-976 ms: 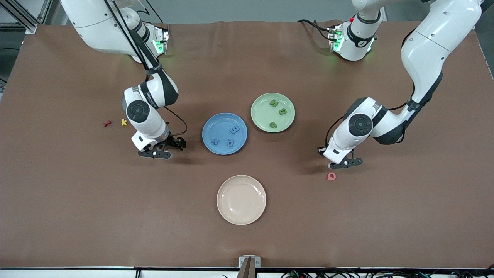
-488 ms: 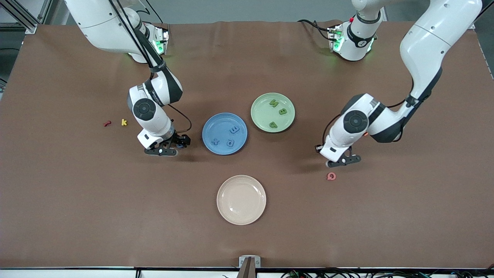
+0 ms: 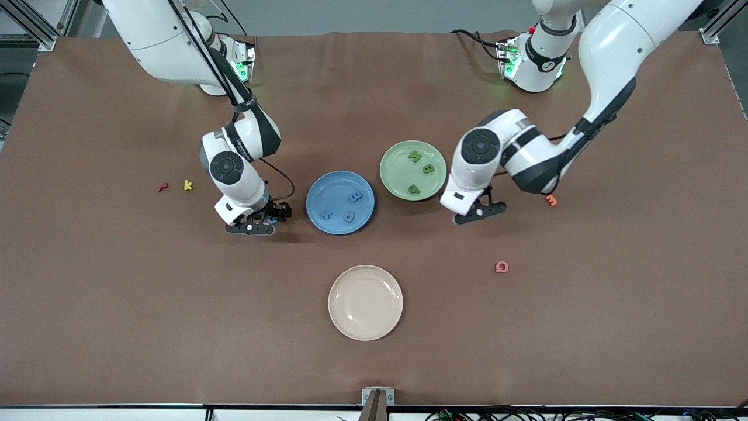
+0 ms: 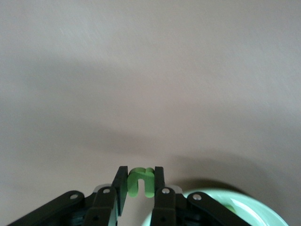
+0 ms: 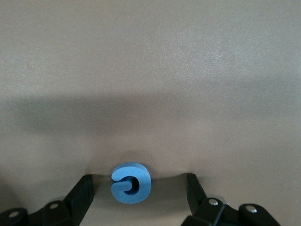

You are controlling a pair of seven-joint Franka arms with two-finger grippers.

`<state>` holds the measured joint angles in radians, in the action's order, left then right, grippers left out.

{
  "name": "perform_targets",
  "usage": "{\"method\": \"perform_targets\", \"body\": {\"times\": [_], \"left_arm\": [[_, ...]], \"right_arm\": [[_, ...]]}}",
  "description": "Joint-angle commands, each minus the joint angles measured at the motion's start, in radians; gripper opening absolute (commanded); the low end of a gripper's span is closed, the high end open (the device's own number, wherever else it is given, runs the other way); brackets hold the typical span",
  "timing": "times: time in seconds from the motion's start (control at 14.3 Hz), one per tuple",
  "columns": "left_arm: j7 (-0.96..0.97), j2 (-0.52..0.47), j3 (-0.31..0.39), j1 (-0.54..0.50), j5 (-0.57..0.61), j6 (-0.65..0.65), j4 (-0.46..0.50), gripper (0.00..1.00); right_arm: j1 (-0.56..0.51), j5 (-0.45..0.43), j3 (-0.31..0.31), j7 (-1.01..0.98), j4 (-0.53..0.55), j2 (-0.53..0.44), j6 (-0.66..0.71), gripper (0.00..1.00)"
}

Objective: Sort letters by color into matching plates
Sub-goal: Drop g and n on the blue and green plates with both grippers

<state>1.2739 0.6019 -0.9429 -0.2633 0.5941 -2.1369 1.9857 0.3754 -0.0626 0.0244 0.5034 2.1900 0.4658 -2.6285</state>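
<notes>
1. A green letter [image 4: 141, 181] sits pinched in the closed left end effector [image 3: 476, 211], up off the desk [image 3: 117, 304] just beside the green plate [image 3: 392, 175].
2. A blue letter [image 5: 131, 182] lies on the desk between the wide-open fingers [image 5: 82, 195] of the right end effector [image 3: 260, 222], just beside the blue plate [image 3: 318, 193] toward the right arm's end.
3. The blue plate holds three blue letters [image 3: 355, 197]; the green plate, close beside it, holds three green letters [image 3: 428, 169].
4. A cream plate [image 3: 365, 302] lies nearer the camera.
5. Red [image 3: 162, 187] and yellow [image 3: 187, 185] letters lie toward the right arm's end, an orange letter [image 3: 551, 200] and a pink letter [image 3: 501, 267] toward the left arm's.
</notes>
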Motion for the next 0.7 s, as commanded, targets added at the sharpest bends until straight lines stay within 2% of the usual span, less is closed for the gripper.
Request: {"method": "perform_targets", "body": {"times": [0.0,0.35,0.63], "left_arm": [[0.064,-0.002,-0.005,0.059,-0.066,0.014,-0.004,0.18],[0.177,0.039,-0.005,0.174,-0.073,-0.001,-0.005,0.18],[0.219,0.065,0.001,0.237,-0.071,-0.055,-0.005,0.18]], "right_arm": [[0.004,-0.008,0.002,0.021,0.002,-0.001,-0.008,0.75],[0.004,-0.008,0.002,0.021,-0.001,0.001,-0.007,0.58],[0.002,-0.006,0.002,0.023,-0.003,-0.001,-0.004,0.37]]}}
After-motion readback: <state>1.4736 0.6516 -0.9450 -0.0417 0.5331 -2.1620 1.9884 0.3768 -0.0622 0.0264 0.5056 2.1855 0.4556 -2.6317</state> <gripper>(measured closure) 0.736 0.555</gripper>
